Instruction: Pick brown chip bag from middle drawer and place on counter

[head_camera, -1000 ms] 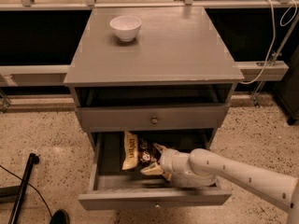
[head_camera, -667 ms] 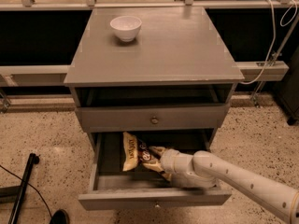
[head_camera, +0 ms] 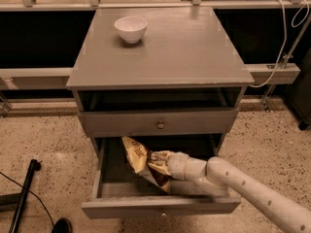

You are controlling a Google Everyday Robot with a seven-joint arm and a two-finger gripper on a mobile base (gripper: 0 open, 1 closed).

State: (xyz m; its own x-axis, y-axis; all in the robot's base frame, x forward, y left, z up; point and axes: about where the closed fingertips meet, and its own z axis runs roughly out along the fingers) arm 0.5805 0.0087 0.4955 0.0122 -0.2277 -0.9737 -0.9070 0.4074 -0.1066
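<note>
The brown chip bag [head_camera: 137, 157] lies tilted in the open middle drawer [head_camera: 160, 207], its cream-yellow end up and to the left and its dark brown end [head_camera: 160, 180] down near the drawer front. My gripper [head_camera: 156, 163] reaches into the drawer from the right on a white arm [head_camera: 243, 183] and is shut on the bag's middle. The counter [head_camera: 165, 47] is the grey cabinet top above.
A white bowl [head_camera: 130, 28] stands at the counter's back left. Another grey drawer front with a brass knob [head_camera: 160, 125] is closed above the open drawer. A black pole and cable [head_camera: 22, 198] lie on the speckled floor to the left. A rail and white cable [head_camera: 284, 57] are at the right.
My gripper has moved slightly up and further onto the bag, and the bag's brown end now shows below the gripper. The drawer and the bowl have not moved.
</note>
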